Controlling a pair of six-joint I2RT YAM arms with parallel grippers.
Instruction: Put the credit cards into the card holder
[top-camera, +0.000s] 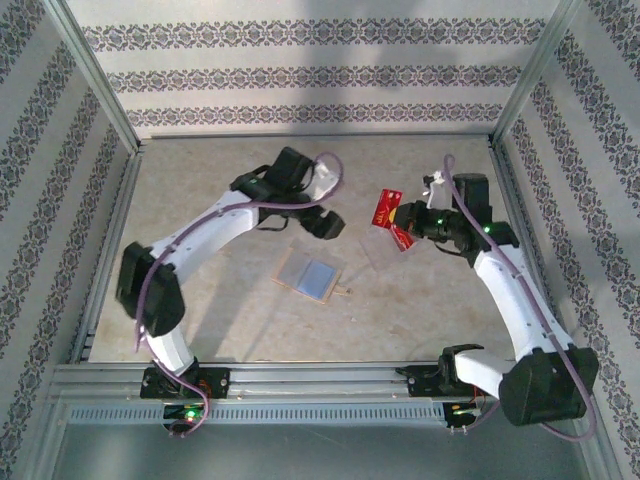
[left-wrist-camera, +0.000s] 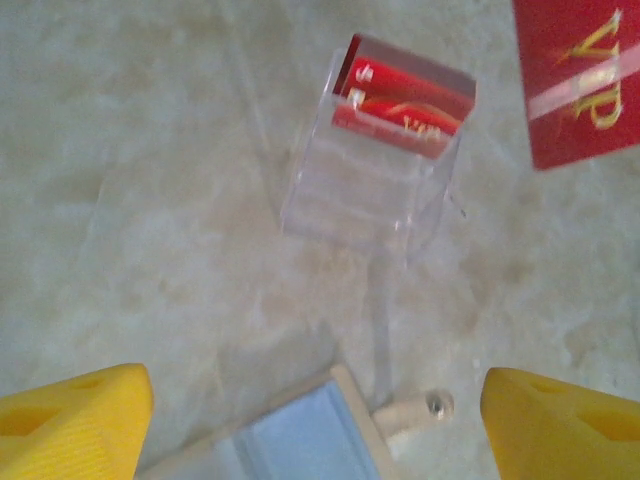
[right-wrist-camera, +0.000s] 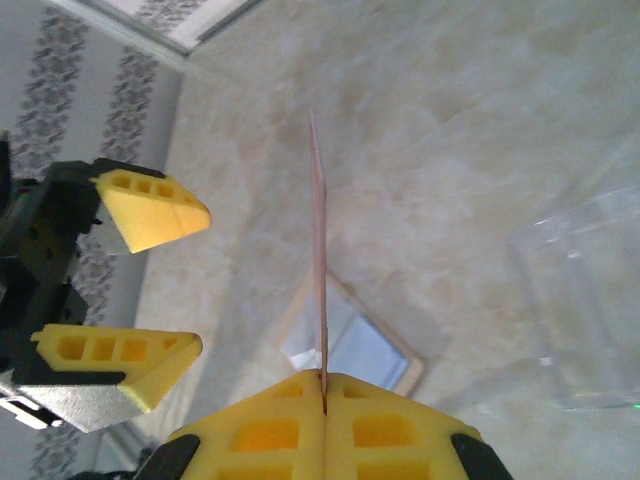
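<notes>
The card holder (top-camera: 310, 275) lies open and flat on the table, tan-edged with a pale blue-grey inside; its snap tab (left-wrist-camera: 415, 414) points right. My right gripper (right-wrist-camera: 325, 382) is shut on a red credit card (right-wrist-camera: 318, 240) seen edge-on, held in the air to the right of the holder (right-wrist-camera: 368, 345). That card (left-wrist-camera: 580, 75) reads VIP in gold. More red credit cards (left-wrist-camera: 405, 100) stand in a clear plastic box (left-wrist-camera: 360, 190). My left gripper (left-wrist-camera: 315, 390) hangs open just beyond the holder (left-wrist-camera: 300, 445), with nothing between its yellow fingers (left-wrist-camera: 75, 420).
The clear plastic box (top-camera: 402, 238) sits right of the holder, under the right gripper (top-camera: 408, 222). The left gripper (top-camera: 328, 224) is close to the held card (top-camera: 386, 208). Metal rails and patterned walls enclose the table (top-camera: 200, 300).
</notes>
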